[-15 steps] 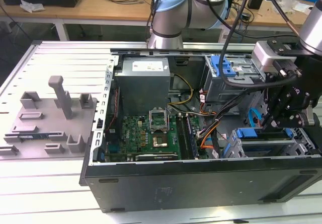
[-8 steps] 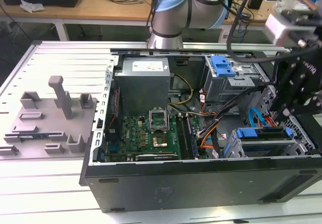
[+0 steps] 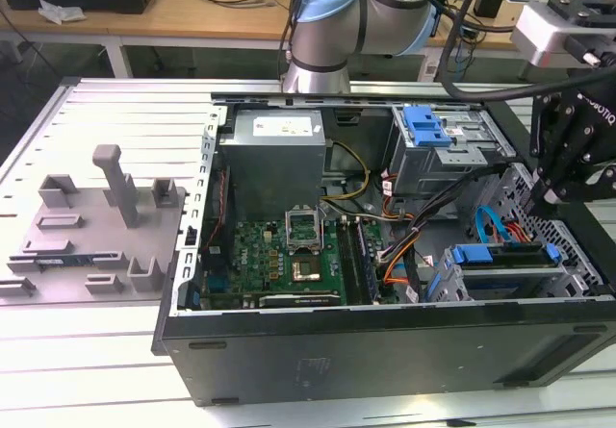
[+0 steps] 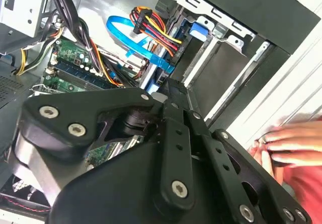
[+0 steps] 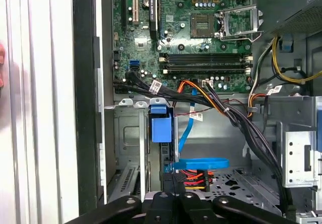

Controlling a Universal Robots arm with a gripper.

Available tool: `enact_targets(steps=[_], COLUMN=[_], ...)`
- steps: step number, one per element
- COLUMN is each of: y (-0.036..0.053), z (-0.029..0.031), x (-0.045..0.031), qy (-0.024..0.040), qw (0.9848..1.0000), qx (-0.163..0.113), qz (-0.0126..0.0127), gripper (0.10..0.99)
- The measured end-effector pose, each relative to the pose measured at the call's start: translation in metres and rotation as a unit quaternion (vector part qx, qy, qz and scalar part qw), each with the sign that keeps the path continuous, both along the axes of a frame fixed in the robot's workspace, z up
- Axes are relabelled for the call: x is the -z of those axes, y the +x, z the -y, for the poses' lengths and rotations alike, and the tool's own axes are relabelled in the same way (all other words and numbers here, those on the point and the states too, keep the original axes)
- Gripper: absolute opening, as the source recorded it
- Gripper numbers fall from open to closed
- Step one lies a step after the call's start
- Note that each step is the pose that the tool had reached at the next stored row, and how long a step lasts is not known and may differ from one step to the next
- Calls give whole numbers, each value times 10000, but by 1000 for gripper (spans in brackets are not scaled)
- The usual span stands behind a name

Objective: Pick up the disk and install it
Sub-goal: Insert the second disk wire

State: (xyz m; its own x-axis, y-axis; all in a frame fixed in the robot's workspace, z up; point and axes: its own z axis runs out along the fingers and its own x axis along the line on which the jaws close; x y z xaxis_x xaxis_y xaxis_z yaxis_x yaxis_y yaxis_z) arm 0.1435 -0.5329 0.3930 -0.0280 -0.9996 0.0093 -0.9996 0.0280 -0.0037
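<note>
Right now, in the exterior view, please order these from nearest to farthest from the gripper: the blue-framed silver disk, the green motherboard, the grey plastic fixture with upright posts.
1. The blue-framed silver disk, just below the gripper, in the case's right bay.
2. The green motherboard, mid-case.
3. The grey plastic fixture, outside the case, far left.

An open computer case (image 3: 385,351) lay on the slatted table (image 3: 115,111), the disk (image 3: 505,260) seated in its bay, the black gripper (image 3: 563,183) poised just above it

Loose cables (image 5: 221,108) and a flat blue ribbon (image 5: 198,163) crowd the drive bay (image 3: 500,269); the motherboard (image 3: 289,255) lies open.
</note>
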Motion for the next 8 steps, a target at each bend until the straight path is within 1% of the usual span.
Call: enact_targets(steps=[8], y=[0], z=[0], x=[1], qy=[0], qw=[10000], qx=[0], qz=[0], gripper=[106])
